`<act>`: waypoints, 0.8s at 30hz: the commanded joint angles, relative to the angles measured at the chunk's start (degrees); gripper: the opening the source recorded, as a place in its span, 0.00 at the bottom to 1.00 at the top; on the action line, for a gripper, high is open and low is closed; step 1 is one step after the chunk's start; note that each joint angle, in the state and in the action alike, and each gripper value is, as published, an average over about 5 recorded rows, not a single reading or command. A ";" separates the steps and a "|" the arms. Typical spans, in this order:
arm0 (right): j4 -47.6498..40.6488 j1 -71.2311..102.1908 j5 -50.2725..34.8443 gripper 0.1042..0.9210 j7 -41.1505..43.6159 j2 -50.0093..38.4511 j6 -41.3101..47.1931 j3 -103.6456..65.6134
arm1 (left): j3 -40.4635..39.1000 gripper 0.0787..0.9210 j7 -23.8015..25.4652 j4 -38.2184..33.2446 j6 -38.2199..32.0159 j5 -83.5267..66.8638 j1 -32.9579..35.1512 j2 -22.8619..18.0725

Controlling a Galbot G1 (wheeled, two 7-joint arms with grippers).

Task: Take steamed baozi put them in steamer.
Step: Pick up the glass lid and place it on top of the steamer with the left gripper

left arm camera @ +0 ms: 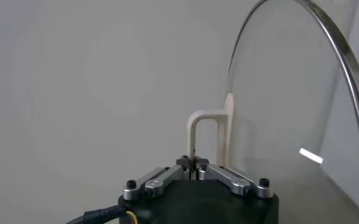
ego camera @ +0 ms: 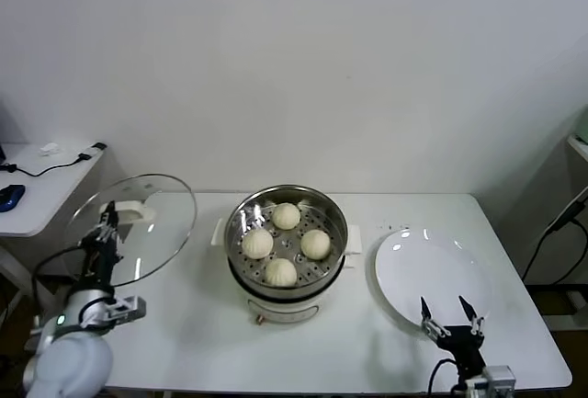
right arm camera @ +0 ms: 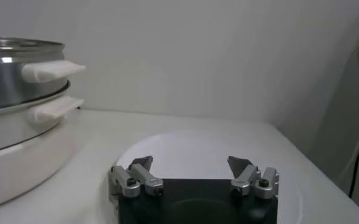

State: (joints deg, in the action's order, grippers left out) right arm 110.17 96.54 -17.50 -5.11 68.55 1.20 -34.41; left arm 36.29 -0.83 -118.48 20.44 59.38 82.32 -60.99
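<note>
Shiny steel forms the steamer, which is set on a white base on the white bench, between the two grippers. Four steamed baozi are seen resting on the perforated tray inside it, well apart from both sets of jaws; they are arranged in a loose diamond, near one another.

The left gripper is raised to the left of the steamer, and its jaws are clenched on the cream handle of the round glass lid. The lid is held on edge, tilted, clear of the bench and beside the steamer without touching it. In the left wrist view the handle is seen as a pale loop pinched between the closed fingertips, with the lid's metal rim curving past it.

The right gripper is held low at the near right of the bench, and its jaws are released, spread wide with nothing between them. A flat white plate lies just beyond and beneath the fingertips; no contact with it can be made out. In the right wrist view the steamer's side handles are seen off to one side of the jaws, well apart from them.

A second white surface with a cable is seen beyond the left gripper.
</note>
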 commanded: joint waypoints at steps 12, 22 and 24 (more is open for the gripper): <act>0.87 -2.45 4.62 0.88 -1.33 -1.58 3.85 -0.74 | -38.77 0.06 22.96 -7.51 22.10 30.37 -17.58 -14.99; 0.24 -2.06 5.33 0.88 -0.90 -0.68 2.80 -1.63 | -44.54 0.06 20.83 -0.70 21.32 36.29 -18.58 -24.96; 0.14 -1.82 5.39 0.88 -0.75 -0.54 2.64 -1.67 | -45.51 0.06 20.22 1.27 21.20 36.91 -19.05 -26.68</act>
State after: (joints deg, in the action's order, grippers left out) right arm 110.58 94.66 -13.17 -6.02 67.58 3.96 -35.85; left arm 0.50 17.64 -122.53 39.41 86.87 66.47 -76.33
